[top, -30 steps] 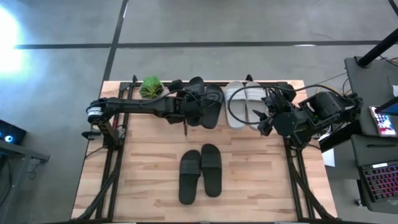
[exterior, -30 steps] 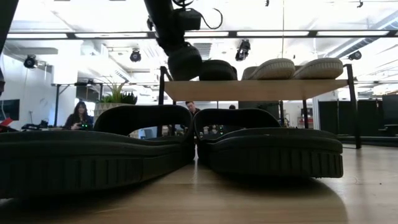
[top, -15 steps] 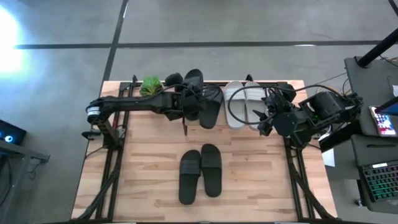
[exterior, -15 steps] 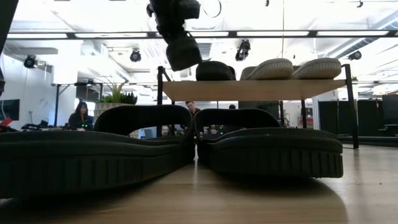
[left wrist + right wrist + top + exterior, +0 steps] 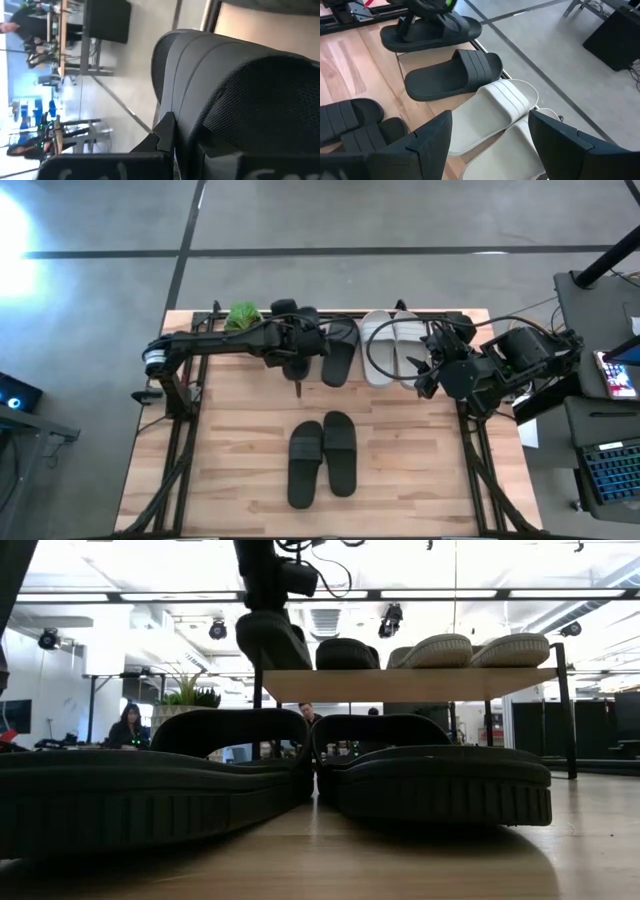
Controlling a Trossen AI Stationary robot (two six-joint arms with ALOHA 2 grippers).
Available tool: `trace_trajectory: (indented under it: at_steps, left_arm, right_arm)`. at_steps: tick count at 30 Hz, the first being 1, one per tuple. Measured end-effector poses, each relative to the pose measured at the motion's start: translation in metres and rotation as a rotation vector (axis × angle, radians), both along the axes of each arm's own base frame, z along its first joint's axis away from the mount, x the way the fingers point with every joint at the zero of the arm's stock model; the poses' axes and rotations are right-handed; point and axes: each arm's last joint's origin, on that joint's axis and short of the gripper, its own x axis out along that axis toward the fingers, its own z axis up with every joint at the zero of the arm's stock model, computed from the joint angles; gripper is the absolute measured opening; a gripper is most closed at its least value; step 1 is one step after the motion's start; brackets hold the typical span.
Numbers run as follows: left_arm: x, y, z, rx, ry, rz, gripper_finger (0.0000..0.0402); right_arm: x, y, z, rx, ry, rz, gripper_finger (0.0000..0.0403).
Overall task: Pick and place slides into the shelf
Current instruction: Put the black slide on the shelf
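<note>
Left end effector (image 5: 292,350), clamped on a black slide (image 5: 270,638), has swung it leftward to the shelf's (image 5: 400,683) end beside its mate, so you can lower it; right end effector (image 5: 485,140) waits open.

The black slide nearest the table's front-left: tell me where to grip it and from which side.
Grip the wide strap of the front-left black slide. It lies flat, sole down, beside its mate, and the strap arches above the footbed, giving the fingers room to close across it. Come from above, with one finger entering the strap's open end.
</note>
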Motion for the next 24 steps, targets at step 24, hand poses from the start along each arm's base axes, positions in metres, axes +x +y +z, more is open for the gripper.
trace_trajectory:
  at_steps: [24]
  left_arm:
    - [0.065, -0.008, 0.011, -0.050, 0.092, -0.160, 0.0000]
  right_arm:
    - [0.001, 0.000, 0.000, 0.021, -0.019, -0.023, 0.0254]
